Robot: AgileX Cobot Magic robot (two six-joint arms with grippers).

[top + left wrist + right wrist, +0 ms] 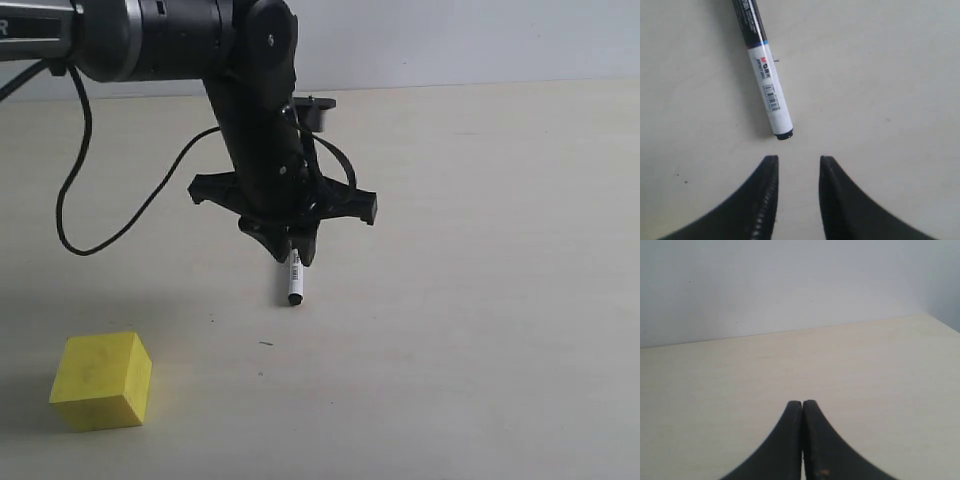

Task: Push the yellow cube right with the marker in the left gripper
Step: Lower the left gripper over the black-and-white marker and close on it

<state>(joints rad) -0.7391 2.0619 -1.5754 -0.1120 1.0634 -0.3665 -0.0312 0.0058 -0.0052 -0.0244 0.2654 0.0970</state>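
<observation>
marker (294,281) (765,75): lies flat on table (480,300), not gripped; white barrel, dark label, black butt end toward the jaws.
marker handling: probably light and stiff; smooth round barrel, so prone to roll or twist between pads. Best taken mid-barrel across the label, with a stub left free below for pushing.
marker vs left gripper (798,159) (297,257): butt end just ahead of the fingertips, offset toward one finger, not between them; barrel skewed off the jaw axis.
left gripper state: jaws parted by a narrow gap, empty.
yellow cube (101,381): on table at front left of exterior view, well apart from marker and gripper; outside both wrist views.
cube handling: looks solid, matte, sharp-edged; should slide, not roll. Push low and centred on its left face, else likely to yaw.
right gripper (802,402): fingers pressed together, nothing held.
step judged: grasp marker first; no push possible yet.
</observation>
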